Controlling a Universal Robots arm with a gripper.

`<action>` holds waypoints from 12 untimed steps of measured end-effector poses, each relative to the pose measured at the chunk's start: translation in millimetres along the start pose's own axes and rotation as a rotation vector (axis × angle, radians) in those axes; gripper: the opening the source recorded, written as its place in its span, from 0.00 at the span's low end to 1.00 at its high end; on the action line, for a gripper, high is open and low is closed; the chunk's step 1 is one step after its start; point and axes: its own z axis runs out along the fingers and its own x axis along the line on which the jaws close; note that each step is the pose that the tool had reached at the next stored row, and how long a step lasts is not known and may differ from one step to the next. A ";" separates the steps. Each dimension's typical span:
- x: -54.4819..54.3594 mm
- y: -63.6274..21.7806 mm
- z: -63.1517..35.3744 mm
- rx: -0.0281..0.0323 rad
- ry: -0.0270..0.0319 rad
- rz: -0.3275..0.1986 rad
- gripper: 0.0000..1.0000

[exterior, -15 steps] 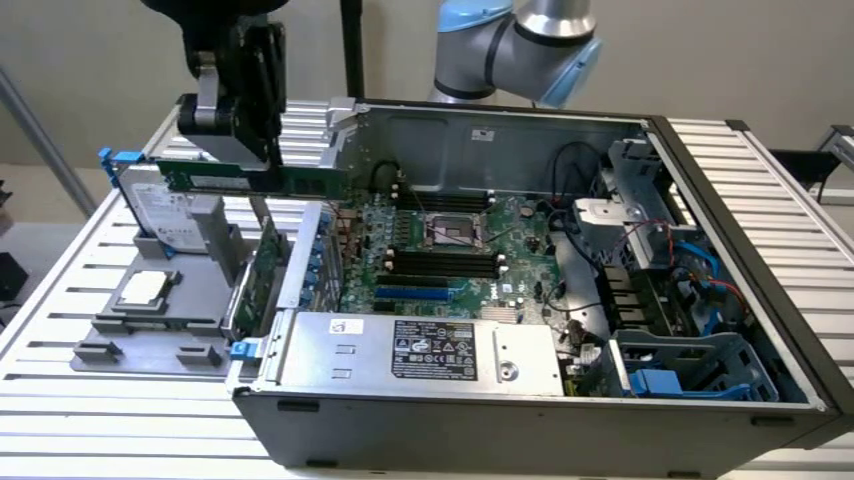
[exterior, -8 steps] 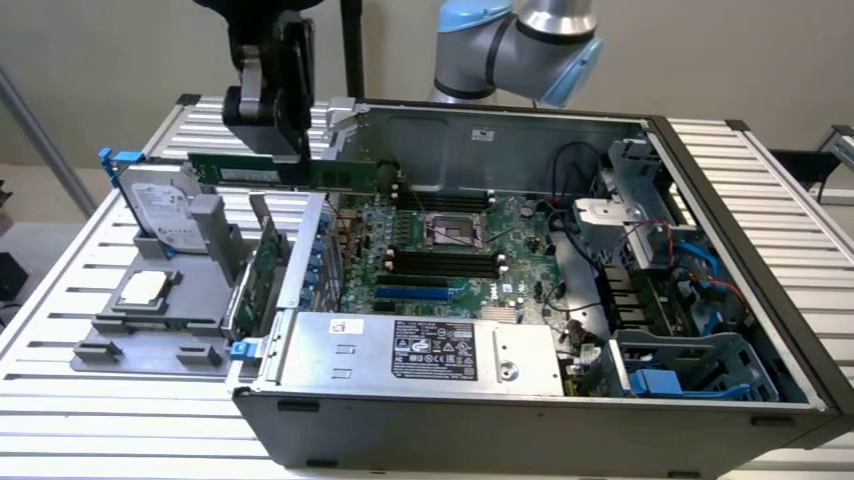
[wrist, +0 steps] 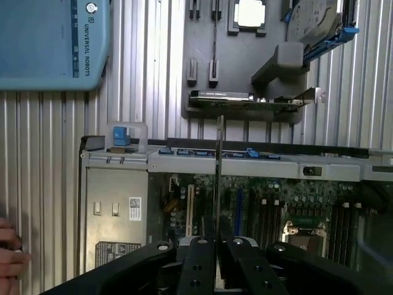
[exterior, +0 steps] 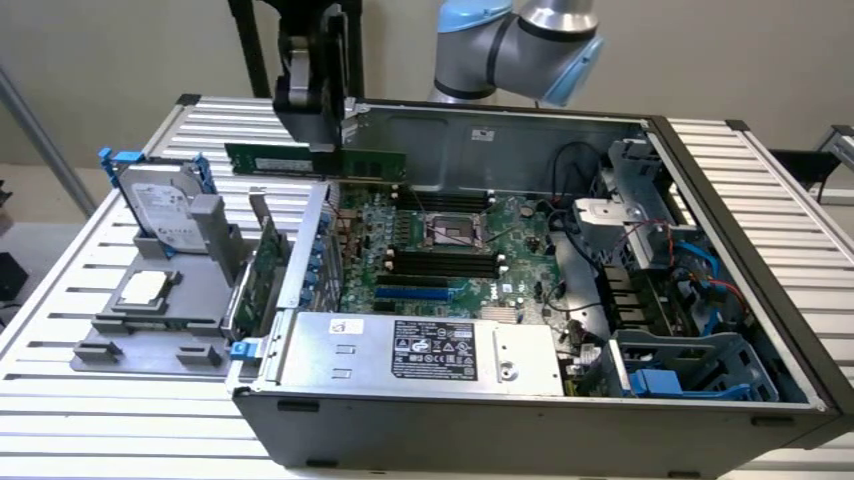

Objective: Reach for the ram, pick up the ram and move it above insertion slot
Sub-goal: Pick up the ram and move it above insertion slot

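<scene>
Ribbed metal table (exterior: 80, 300), matt grey case (exterior: 534, 420)

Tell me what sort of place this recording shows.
Probably a robotics lab bench for PC assembly: an open computer case on a slatted metal table, a grey parts fixture, and the gripper holding the ram.

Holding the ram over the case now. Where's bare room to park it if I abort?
Bare slatted table at the exterior view's left, beside the grey parts holder. The open case is crowded: motherboard, cables, power supply. The end effector grips the ram.
</scene>
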 end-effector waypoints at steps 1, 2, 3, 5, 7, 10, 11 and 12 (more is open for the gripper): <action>-1.5 -3.3 0.1 0.0000 0.0000 0.000 0.14; -2.7 -7.1 0.3 0.0000 0.0001 0.000 0.14; -3.6 -11.5 0.5 -0.0001 0.0000 0.000 0.14; -5.0 -20.9 1.3 0.0000 -0.0005 0.000 0.14; -6.0 -29.3 2.5 0.0001 -0.0015 0.000 0.14; -7.7 -40.6 5.2 0.0001 -0.0019 0.000 0.14; -8.4 -43.5 6.4 0.0000 -0.0019 0.000 0.14; -9.2 -46.4 7.7 0.0001 -0.0021 0.000 0.14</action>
